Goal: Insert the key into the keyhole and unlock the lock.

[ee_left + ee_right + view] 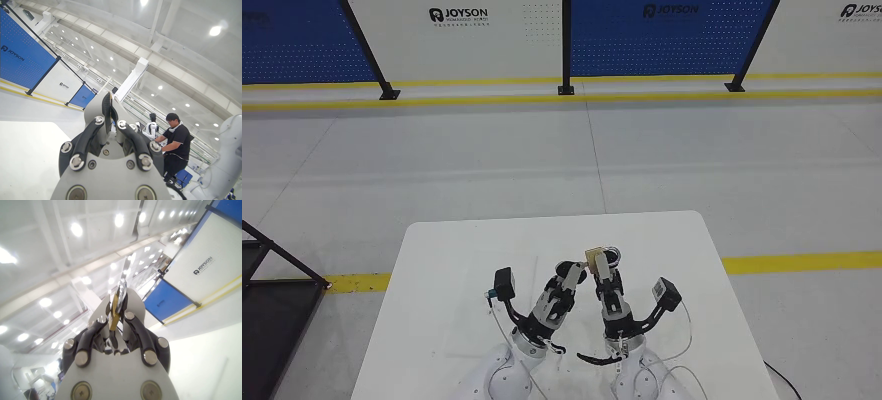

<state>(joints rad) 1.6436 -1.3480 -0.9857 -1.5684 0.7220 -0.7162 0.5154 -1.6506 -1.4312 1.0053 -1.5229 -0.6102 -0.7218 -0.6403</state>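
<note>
Lock (114,315) is clamped tight in the right tool (118,297), brass body inside, shackle poking out the end, up above the surface (442,290). Left tool (110,100) sits pinched closed just beside it.

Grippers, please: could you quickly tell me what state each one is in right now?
Left gripper: shut; anything pinched is too small to tell.
Right gripper: shut on the brass lock.
</note>
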